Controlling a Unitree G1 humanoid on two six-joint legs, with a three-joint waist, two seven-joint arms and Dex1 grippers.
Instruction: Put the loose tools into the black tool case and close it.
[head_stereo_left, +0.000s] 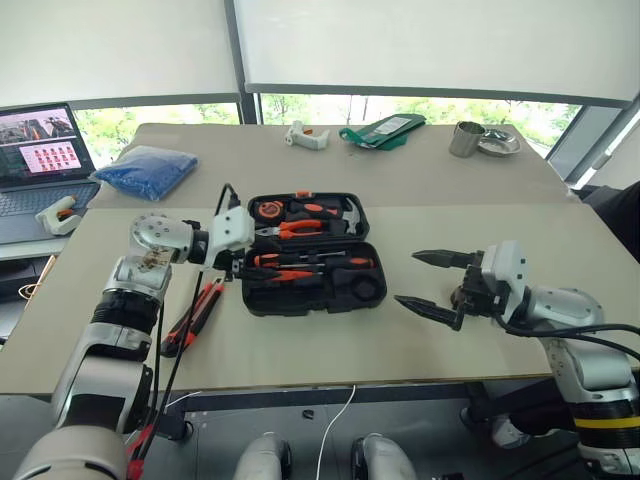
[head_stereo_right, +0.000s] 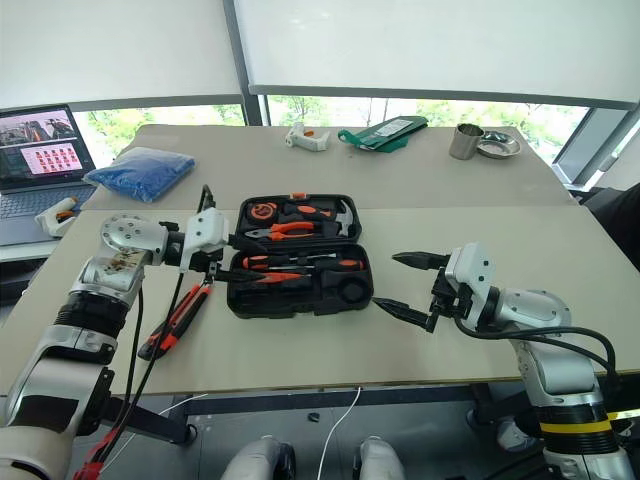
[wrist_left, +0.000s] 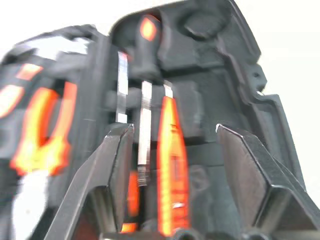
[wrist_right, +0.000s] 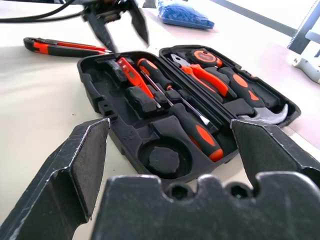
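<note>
Left eye view shows your black tool case lying open flat on the desk, lid half on the far side with pliers, hammer and tape measure in it. In the near half you've got two screwdrivers and the slim orange tester screwdriver sitting in their slots. Your left gripper hangs right at the case's left edge, jaws parted with nothing between them. The utility knife lies on the desk just left of the case, below that arm. Your right gripper sits off the case's right side, apart from it, jaws spread wide and empty, pointing at the case.
</note>
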